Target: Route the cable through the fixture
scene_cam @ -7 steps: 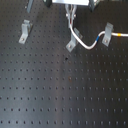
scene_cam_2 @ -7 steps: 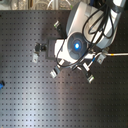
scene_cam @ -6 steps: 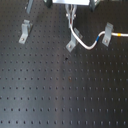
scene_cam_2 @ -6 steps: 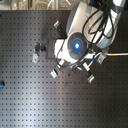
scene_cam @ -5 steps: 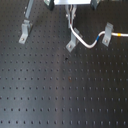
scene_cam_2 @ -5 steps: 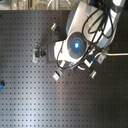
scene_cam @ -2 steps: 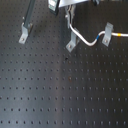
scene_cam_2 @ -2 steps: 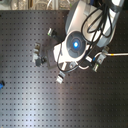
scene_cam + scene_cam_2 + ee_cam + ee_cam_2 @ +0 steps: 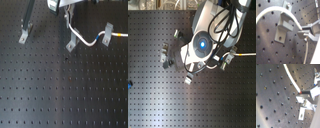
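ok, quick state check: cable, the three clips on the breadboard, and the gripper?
cable: white, sagging between the middle and right clips, its near end at the gripper's fingertips in the first wrist view.
middle clip: standing on the board, cable at its top.
right clip: standing, cable passing it.
left clip: standing, no cable at it.
gripper: shut on the cable.
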